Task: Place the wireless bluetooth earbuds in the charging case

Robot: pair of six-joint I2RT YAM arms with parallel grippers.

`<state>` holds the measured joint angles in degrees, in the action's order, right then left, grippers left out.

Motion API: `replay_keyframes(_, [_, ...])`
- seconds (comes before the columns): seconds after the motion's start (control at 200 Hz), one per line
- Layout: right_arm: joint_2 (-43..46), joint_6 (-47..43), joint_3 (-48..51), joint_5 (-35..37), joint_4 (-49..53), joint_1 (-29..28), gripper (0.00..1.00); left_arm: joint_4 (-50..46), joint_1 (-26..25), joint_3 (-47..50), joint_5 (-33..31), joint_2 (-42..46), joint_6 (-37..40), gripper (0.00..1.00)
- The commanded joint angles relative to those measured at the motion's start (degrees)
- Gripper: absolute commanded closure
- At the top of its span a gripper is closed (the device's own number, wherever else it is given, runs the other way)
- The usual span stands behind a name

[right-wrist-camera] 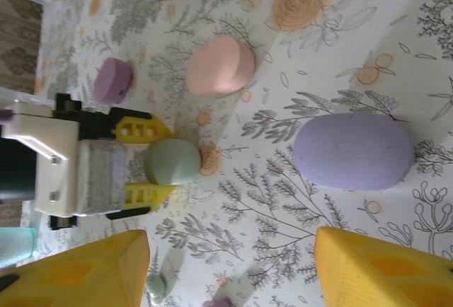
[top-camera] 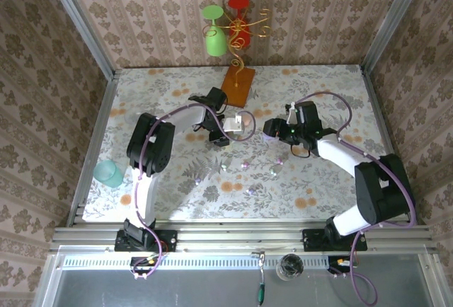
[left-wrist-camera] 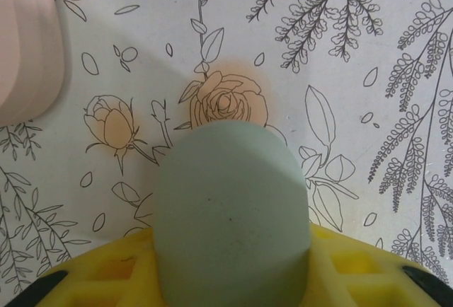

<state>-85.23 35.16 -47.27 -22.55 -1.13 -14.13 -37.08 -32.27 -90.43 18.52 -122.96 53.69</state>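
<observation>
My left gripper (left-wrist-camera: 230,254) is shut on a mint-green charging case (left-wrist-camera: 230,201), its yellow fingers (left-wrist-camera: 354,264) pressed to both sides. In the right wrist view the same mint case (right-wrist-camera: 177,160) sits on the table between those fingers (right-wrist-camera: 145,131). A pink case (right-wrist-camera: 219,65), a large purple case (right-wrist-camera: 354,151) and a small purple case (right-wrist-camera: 113,79) lie around it. My right gripper (right-wrist-camera: 230,250) hovers open above the tablecloth, holding nothing. A mint earbud (right-wrist-camera: 156,287) lies by its left finger, and a purple earbud (right-wrist-camera: 216,302) at the frame's bottom edge. More tiny buds (top-camera: 244,166) dot the table's middle.
An orange wooden base (top-camera: 238,84) carries a gold wire stand with a green goblet (top-camera: 214,35) and a red one (top-camera: 239,4) at the back. A teal cup (top-camera: 108,174) stands at the left edge. Patterned walls close in three sides of the table.
</observation>
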Motion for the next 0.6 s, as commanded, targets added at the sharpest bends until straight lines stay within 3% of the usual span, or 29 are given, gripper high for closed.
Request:
replay_keyframes(0.0, [3.1,1.9,0.7,-3.1,-0.8,0.3,0.36,1.7,0.0,2.9,2.8,4.9,-0.1,0.60])
replay_keyframes(0.38, [4.2,8.7,1.6,-18.0,-6.7,0.0,0.33,17.6,-0.6,18.2,13.5,21.0,-4.5,0.60])
replay_keyframes(0.595, [1.5,9.6,-0.2,-19.7,-7.5,-2.6,0.33,23.4,-2.1,21.8,15.4,24.5,-6.6,0.61])
